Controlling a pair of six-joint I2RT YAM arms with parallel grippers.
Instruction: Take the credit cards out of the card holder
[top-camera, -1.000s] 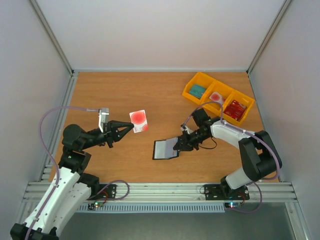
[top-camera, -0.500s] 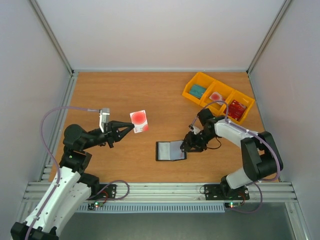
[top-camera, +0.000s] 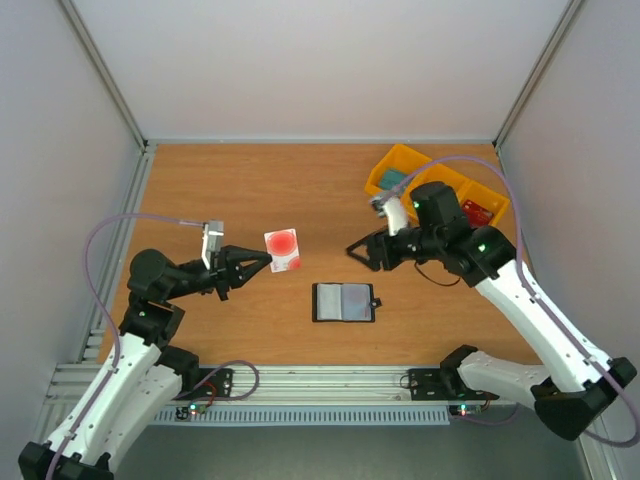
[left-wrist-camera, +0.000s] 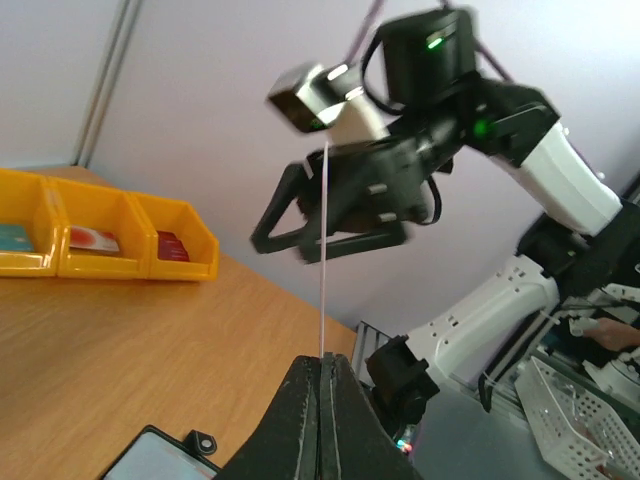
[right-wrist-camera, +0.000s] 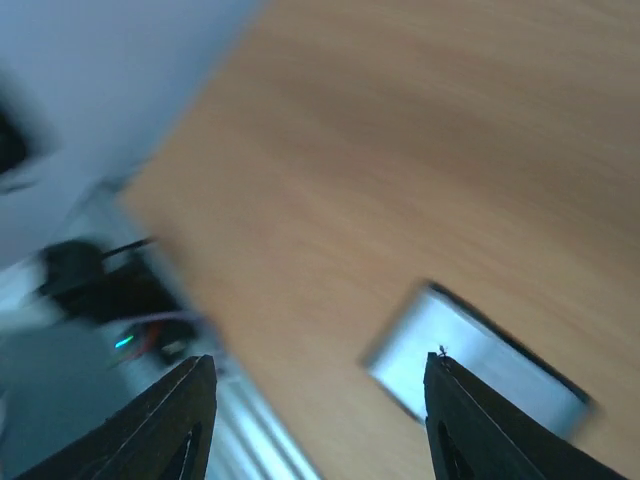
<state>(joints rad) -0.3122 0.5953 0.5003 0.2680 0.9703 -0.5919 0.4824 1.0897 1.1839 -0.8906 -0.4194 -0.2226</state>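
Above the table (top-camera: 220, 190) I pinch the red credit card (top-camera: 282, 250) by one edge in the left gripper (top-camera: 266, 259), where it may slip; the right gripper (top-camera: 362, 252) hangs wide and empty near the card holder (top-camera: 344, 302) lying flat.

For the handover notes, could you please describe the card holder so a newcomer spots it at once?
On the wooden table, look at the near middle. The card holder lies flat there, alone on the wood. It is a grey-blue rectangle with dark edges and a black tab on its right, unlike the red-and-white card or the yellow tray.
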